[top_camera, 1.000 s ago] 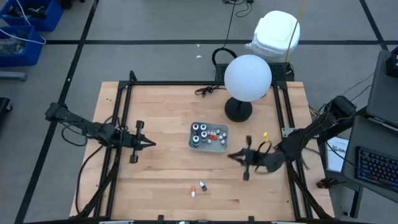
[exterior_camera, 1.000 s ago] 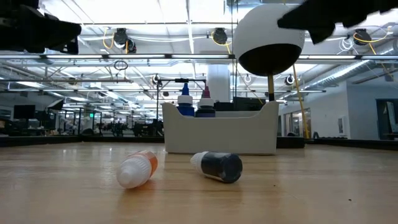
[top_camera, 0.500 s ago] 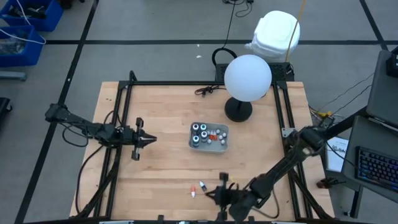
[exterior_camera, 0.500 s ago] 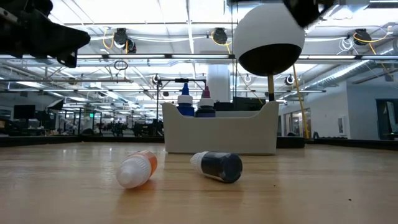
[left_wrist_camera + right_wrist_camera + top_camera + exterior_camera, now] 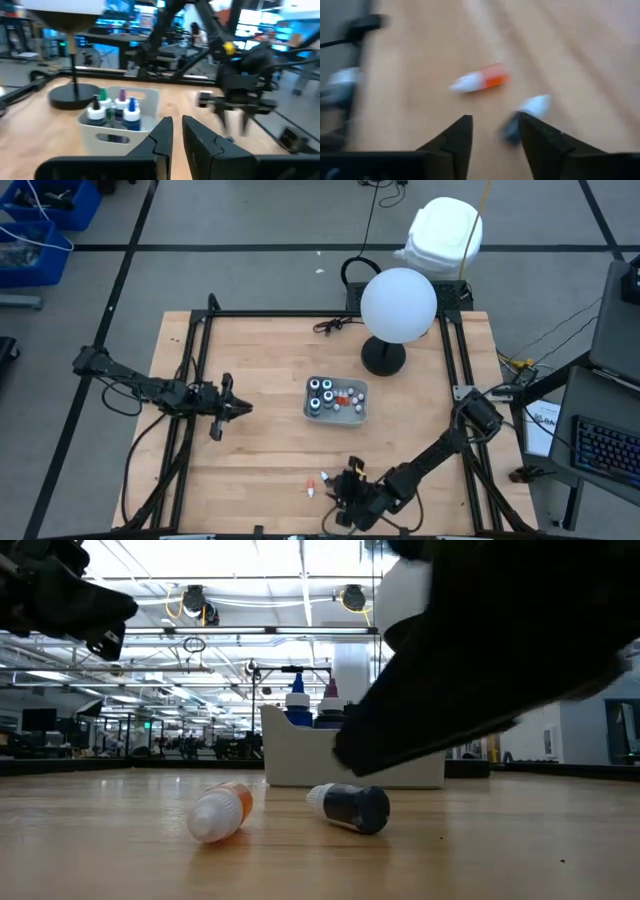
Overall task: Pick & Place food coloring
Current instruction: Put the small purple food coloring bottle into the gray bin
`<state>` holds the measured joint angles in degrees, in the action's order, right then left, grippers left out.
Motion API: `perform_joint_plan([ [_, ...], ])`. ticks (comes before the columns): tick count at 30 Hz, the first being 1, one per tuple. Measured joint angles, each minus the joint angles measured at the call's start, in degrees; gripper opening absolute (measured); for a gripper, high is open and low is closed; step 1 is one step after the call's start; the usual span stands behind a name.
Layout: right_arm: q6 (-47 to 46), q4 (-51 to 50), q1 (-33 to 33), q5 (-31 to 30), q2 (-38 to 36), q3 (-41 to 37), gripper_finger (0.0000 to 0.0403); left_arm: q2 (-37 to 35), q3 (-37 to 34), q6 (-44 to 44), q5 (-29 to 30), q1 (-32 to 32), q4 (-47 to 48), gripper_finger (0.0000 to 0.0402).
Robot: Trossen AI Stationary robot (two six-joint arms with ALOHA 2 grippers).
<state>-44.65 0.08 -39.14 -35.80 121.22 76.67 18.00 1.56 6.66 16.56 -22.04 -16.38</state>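
Two food coloring bottles lie loose on the tabletop (image 5: pixel 260 470): orange one (image 5: pixel 479 81), dark one (image 5: pixel 522 116). Right tool (image 5: pixel 492 132) above, fingers apart; left tool (image 5: pixel 177 131) nearly together, idle. Light, round, likely to roll; grip mid-body.

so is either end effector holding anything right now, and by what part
Nothing is held. The right end effector is open over the two loose bottles, orange and dark, on the table. The left end effector is empty, away from the tray.

A robotics lab in a large open industrial hall.

Exposed ceiling trusses with round hanging lamps (image 5: pixel 194 602) span rows of distant workstations; a black-framed pale wooden worktop (image 5: pixel 270 450) stands on grey floor marked with dark tape lines (image 5: pixel 250 247).
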Motion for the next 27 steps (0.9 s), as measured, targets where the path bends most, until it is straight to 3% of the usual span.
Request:
perform_joint_plan([
  [5, -2.88, -0.35, 1.83, -1.64, 0.76, 0.01, 0.0184, 0.0, 0.0, -0.14, -3.21, -0.05, 0.24, 0.0047],
  [16, -7.19, -4.56, 2.19, 0.48, 1.09, -0.02, 0.0186, 0.0, 0.02, -2.47, -3.61, -0.2, 0.34, 0.0047],
  [27, -2.67, -8.5, 2.17, 2.45, 1.0, 0.02, 0.0141, 0.0, 0.02, -3.05, -3.61, -0.15, 0.26, 0.0047],
])
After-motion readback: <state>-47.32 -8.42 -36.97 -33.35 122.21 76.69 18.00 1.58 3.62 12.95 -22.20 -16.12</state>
